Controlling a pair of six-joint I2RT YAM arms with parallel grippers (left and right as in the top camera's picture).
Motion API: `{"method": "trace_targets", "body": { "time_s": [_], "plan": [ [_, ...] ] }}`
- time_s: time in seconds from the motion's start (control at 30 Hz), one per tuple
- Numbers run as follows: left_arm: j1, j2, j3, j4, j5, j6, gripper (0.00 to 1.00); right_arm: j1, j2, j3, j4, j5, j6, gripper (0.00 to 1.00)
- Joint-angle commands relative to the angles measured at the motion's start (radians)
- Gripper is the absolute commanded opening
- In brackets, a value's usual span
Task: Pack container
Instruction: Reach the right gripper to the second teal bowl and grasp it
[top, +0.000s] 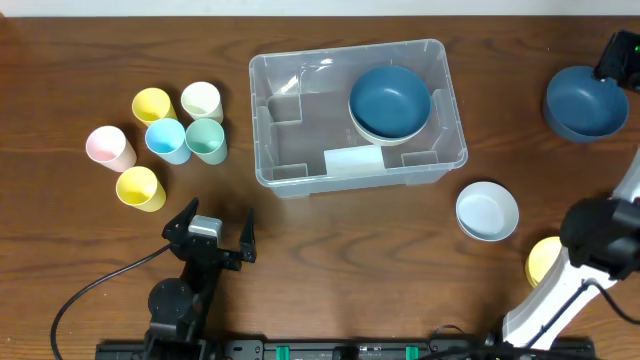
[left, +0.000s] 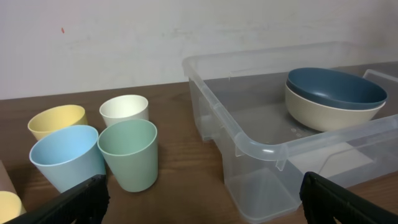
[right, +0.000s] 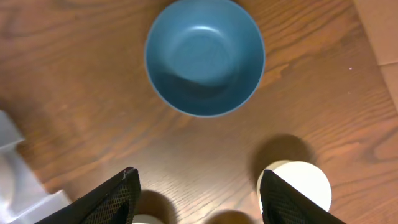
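The container is a clear rectangular bin at mid-table. In its right end a dark blue bowl sits nested in a cream bowl. My left gripper is open and empty, low over the table. It faces the container's near corner and the cups. My right gripper is open with nothing between its fingers. It hangs high above a second dark blue bowl, which stands on the table to the right of the container.
Several pastel cups stand in a cluster left of the container. A pale bowl and a yellow one lie at the front right near the right arm's base. A pale round object shows behind the right finger.
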Motion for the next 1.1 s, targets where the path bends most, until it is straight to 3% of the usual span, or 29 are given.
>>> {"method": "trace_targets", "body": {
  "time_s": [0.0, 0.43, 1.07],
  "plan": [
    [0.006, -0.006, -0.017, -0.034, 0.008, 0.010, 0.98, -0.017, 0.078, -0.005, 0.014, -0.002, -0.062, 0.64],
    [0.006, -0.006, -0.017, -0.034, 0.008, 0.010, 0.98, -0.024, 0.298, -0.005, 0.071, -0.169, -0.271, 0.65],
    [0.006, -0.006, -0.017, -0.034, 0.008, 0.010, 0.98, -0.024, 0.433, -0.006, 0.108, -0.212, -0.317, 0.58]
  ]
}}
